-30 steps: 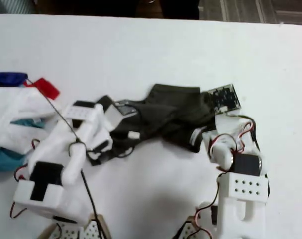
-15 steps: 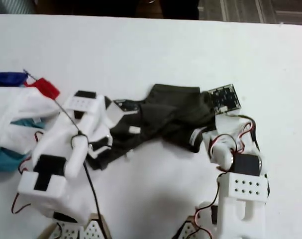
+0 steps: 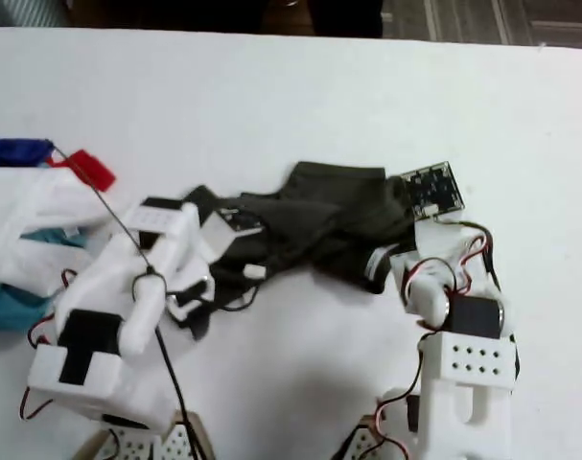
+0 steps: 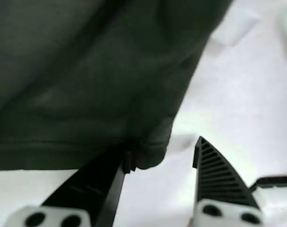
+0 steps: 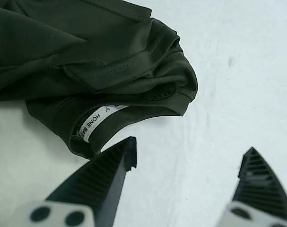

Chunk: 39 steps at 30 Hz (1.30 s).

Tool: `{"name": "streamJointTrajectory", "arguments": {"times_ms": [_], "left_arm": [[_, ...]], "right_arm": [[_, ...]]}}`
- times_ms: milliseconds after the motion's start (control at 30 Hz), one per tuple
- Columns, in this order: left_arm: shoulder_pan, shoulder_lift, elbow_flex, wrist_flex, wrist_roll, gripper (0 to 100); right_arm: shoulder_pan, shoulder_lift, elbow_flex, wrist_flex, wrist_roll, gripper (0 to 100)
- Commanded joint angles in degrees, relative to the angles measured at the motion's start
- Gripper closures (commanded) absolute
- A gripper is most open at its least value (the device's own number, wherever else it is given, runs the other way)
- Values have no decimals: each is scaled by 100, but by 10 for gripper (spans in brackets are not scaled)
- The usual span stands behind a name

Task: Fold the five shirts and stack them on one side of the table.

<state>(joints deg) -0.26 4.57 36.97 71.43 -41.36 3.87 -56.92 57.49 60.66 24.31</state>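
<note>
Centrally, crumpled dark shirt (image 3: pixel 319 220), left hand (image 4: pixel 163 153) spread at its edge, right hand (image 5: pixel 191 149) spread by collar (image 5: pixel 100 120); folded pile (image 3: pixel 22 240) apart

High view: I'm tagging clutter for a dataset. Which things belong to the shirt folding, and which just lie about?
Job: dark shirt; pile of shirts; left tool; right tool.
Lying about: red piece beside the pile; black cable.

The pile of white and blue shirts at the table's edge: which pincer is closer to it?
Left. The left pincer sits at the edge of the dark shirt nearest the pile; the right pincer is at the shirt's far side, by its collar label.
</note>
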Motion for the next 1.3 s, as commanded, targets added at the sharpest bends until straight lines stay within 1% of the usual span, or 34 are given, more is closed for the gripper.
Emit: {"name": "streamJointTrajectory", "arguments": {"times_ms": [0, 167, 267, 333, 400, 433, 467, 500, 533, 667, 900, 1067, 1167, 1233, 1267], "left_arm": [[35, -53, -31, -440, -53, 771], [18, 853, -646, -360, -18, 772], [0, 1389, -1305, 246, -35, 779], [0, 1609, -1604, 527, -44, 834], [0, 1653, -1754, 615, -18, 959], [0, 1653, -1807, 651, -18, 989], [0, 1618, -1815, 677, -18, 960], [0, 1565, -1824, 730, -18, 966], [18, 1486, -1824, 782, -18, 980], [44, 932, -1798, 1116, -18, 975], [0, -756, -1815, 1899, 18, 975], [-9, -1811, -1815, 1829, 862, 975], [-62, -2295, -1824, 1495, 1512, 975], [-193, -2497, -1798, 1248, 1776, 975], [-290, -2549, -1789, 1152, 1793, 975]], "right_arm": [[-57, -154, -62, -13, -26, 655], [-22, -154, -62, -4, -18, 655], [-13, -154, -53, 22, 0, 655], [-13, -154, -53, 66, 0, 655], [-13, -154, -53, 66, 0, 655], [-13, -154, -53, 66, 0, 655], [-13, -154, -53, 66, 0, 655], [-13, -154, -53, 66, 0, 655], [-13, -154, -44, 66, 0, 655], [-13, -110, -26, 66, -9, 655], [-13, -101, 105, 31, -62, 655], [-57, -92, 70, -154, -545, 655], [-57, 180, -79, -330, -571, 655], [-57, 602, -369, -321, -571, 655], [-40, 884, -598, -259, -598, 655]]}}
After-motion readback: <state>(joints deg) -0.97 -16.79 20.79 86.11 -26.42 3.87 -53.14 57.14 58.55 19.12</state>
